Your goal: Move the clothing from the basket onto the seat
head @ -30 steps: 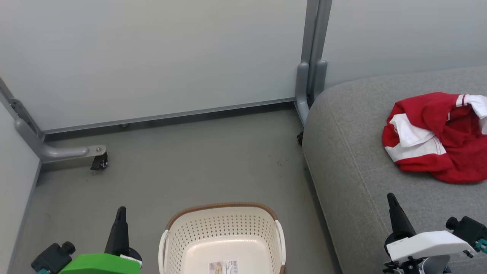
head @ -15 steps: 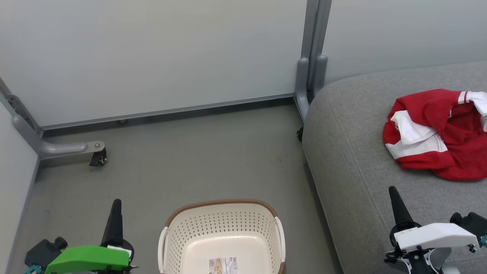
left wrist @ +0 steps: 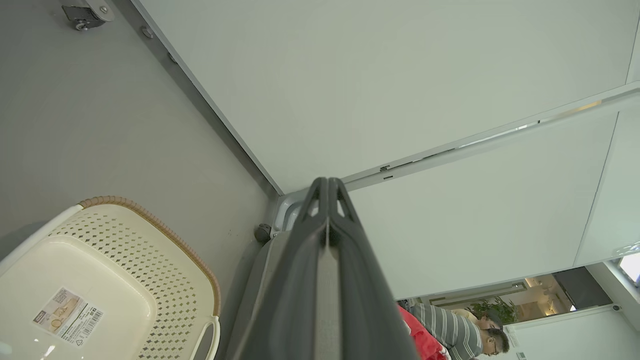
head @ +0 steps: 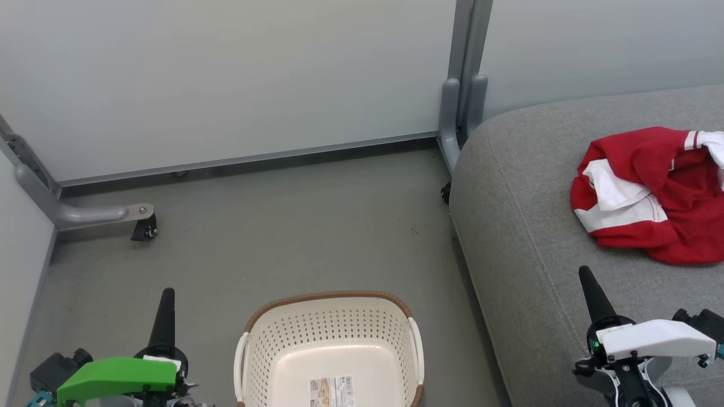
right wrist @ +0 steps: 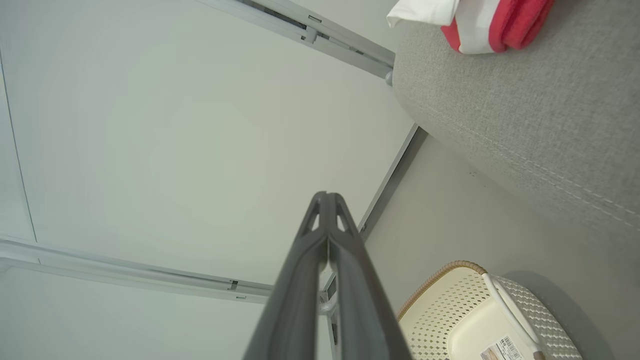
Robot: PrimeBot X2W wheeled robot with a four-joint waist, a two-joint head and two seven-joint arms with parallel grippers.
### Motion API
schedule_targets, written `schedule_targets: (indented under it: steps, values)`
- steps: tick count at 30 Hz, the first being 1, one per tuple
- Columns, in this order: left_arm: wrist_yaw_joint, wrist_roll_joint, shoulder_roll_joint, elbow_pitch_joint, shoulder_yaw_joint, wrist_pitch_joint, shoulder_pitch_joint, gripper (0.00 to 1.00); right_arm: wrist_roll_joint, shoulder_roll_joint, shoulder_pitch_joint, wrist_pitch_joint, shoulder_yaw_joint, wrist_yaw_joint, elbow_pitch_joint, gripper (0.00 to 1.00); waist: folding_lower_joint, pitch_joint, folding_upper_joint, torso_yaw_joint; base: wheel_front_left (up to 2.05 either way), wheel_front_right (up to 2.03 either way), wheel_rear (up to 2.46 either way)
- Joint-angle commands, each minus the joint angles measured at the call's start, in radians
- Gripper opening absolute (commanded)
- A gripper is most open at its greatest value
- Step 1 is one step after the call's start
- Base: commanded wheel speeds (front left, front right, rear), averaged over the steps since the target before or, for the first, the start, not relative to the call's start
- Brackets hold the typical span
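Red clothing [head: 650, 195] lies on the grey seat [head: 526, 243] — basket [head: 331, 339] holds none; left gripper [head: 167, 294] and right gripper [head: 585, 277] closed, holding nothing.

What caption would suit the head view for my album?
Cream perforated plastic basket, bare but for a paper label, beside the grey fabric seat where crumpled red-and-white clothing lies.

clothing [head: 656, 209]: red, white panels, thin stripes | basket [head: 331, 330]: cream, perforated, brown rim | seat [head: 526, 237]: grey
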Motion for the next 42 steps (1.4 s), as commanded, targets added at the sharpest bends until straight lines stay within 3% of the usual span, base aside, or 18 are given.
schedule_targets:
  steps: [1,42]
  values:
    - [-0.003,-0.025,0.009,-0.006,0.010,0.006,-0.030,0.00,0.027,-0.004,-0.020,0.007,-0.005,0.001,-0.003,0.00,0.0000,0.002,0.0000,0.000,0.00,0.00,0.00]
    - [-0.010,-0.336,0.006,0.020,0.067,0.091,-0.092,0.00,0.360,0.003,-0.085,0.095,-0.047,0.000,0.028,0.00,0.0000,0.049,0.0000,-0.003,0.00,0.00,0.00]
